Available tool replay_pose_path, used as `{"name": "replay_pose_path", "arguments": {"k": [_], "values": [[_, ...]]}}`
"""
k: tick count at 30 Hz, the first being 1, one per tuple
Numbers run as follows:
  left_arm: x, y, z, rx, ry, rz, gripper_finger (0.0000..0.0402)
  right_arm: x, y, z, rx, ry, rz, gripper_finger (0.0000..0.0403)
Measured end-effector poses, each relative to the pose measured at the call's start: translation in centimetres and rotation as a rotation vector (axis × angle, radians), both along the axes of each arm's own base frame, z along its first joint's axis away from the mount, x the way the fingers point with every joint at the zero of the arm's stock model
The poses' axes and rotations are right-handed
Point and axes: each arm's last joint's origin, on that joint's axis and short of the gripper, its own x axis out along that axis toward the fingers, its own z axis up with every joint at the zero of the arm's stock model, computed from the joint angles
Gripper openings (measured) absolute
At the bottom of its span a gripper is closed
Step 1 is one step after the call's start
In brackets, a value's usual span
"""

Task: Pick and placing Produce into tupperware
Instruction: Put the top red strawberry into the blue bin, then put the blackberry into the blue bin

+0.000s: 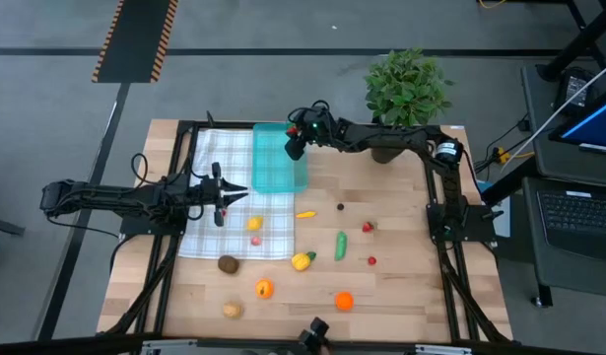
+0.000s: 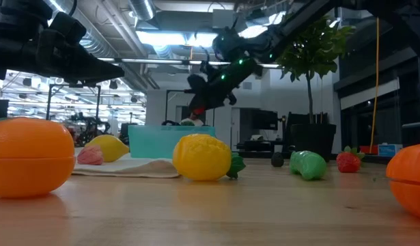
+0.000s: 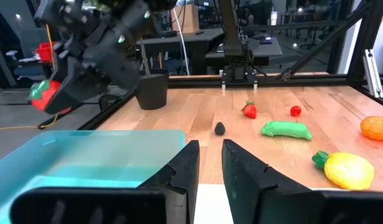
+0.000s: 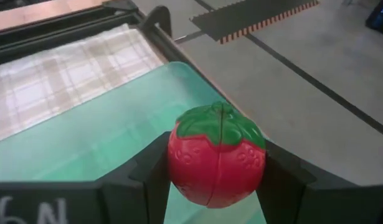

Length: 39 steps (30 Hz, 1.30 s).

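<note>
An orange toy fruit sits closest on the wooden bench at one edge, and part of another orange piece shows at the opposite edge. Between them stand a yellow piece with a green stem, a green elongated piece, a red strawberry, a small dark piece, and a yellow and a pink piece on the white cloth. Behind the cloth stands the teal tupperware, above which the right pincer hangs with a red piece just visible at its tip, while the left arm shows dark overhead.
</note>
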Motion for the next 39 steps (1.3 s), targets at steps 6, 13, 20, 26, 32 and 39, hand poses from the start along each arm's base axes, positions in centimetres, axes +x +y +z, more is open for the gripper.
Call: {"name": "replay_pose_path", "arguments": {"k": [6,13,20,26,32,39], "values": [[0.0,0.0,0.0,-0.002,0.000,0.000,0.0054,0.7,-0.5,-2.3,0.002,0.001,0.003,0.0185],[0.0,0.0,0.0,-0.001,0.000,0.000,0.0061,0.7,-0.7,-2.9,0.008,0.017,-0.003,0.0185],[0.0,0.0,0.0,-0.001,0.000,0.000,0.0080,0.6,-1.1,-3.6,0.016,0.029,-0.013,0.0185],[0.0,0.0,0.0,-0.002,0.000,0.000,0.0092,0.6,-1.2,-3.5,0.009,0.025,-0.014,0.0207],[0.0,0.0,0.0,-0.002,0.000,0.000,0.0102,0.6,-1.2,-3.4,-0.010,0.021,-0.005,0.0228],[0.0,0.0,0.0,-0.003,-0.001,0.000,0.0112,0.7,-1.3,-3.2,-0.043,0.019,0.010,0.0220]]}}
